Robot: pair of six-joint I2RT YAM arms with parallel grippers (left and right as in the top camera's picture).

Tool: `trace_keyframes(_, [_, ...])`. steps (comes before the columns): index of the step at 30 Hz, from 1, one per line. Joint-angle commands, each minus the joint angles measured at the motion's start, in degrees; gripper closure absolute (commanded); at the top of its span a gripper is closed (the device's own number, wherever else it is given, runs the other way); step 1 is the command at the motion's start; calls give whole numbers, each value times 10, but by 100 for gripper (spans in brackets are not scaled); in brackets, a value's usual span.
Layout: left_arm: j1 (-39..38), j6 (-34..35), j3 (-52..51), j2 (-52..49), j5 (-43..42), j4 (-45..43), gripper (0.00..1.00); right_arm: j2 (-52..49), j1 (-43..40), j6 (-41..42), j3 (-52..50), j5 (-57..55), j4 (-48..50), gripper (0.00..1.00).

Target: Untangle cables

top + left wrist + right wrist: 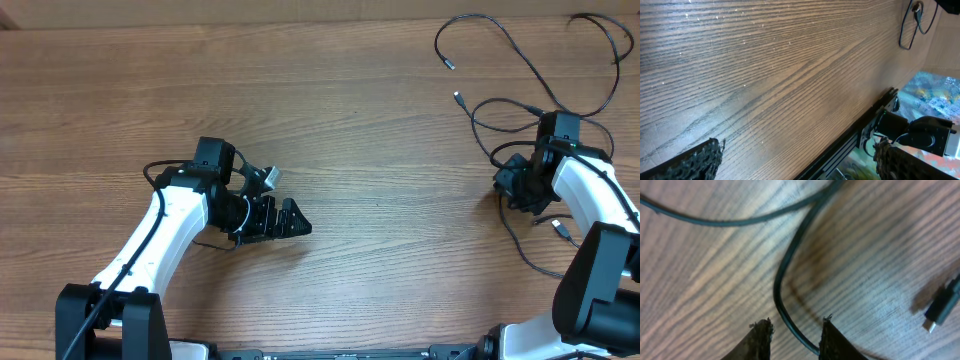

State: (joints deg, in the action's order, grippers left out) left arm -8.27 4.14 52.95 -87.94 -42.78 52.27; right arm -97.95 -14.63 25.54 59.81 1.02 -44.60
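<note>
The cables are thin black loose strands [520,60] looping across the table's far right, with small plug ends [447,62] lying apart. My right gripper [510,188] is low over the strands. In the right wrist view its fingers [795,325] are apart, with one cable [782,280] running between them and touching the right finger, not clamped. A plug end [940,311] lies to the right. My left gripper [288,222] is open and empty over bare wood at centre left. In the left wrist view [800,150] its fingers are wide apart and the cables [912,27] lie far off.
The wooden table [350,120] fills the view. More strands and a plug [562,230] lie beside the right arm's white link [590,195]. The table's front edge with a black frame rail [860,135] shows in the left wrist view.
</note>
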Motion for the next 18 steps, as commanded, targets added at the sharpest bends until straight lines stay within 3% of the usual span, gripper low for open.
trace_keyframes(1, [-1, 2, -3, -2, -1, -1, 1, -5, 2, -19, -1, -9, 14, 69])
trace_keyframes(3, [-1, 2, -3, -2, -1, -1, 1, -6, 6, -27, -1, -9, 21, 68])
trace_keyframes(7, [-1, 2, -3, -2, -1, -1, 1, -6, 17, -56, -1, -10, 31, 56])
trace_keyframes(18, [-1, 8, -3, -2, -3, -1, 0, -53, 22, -61, -1, -9, 37, 53])
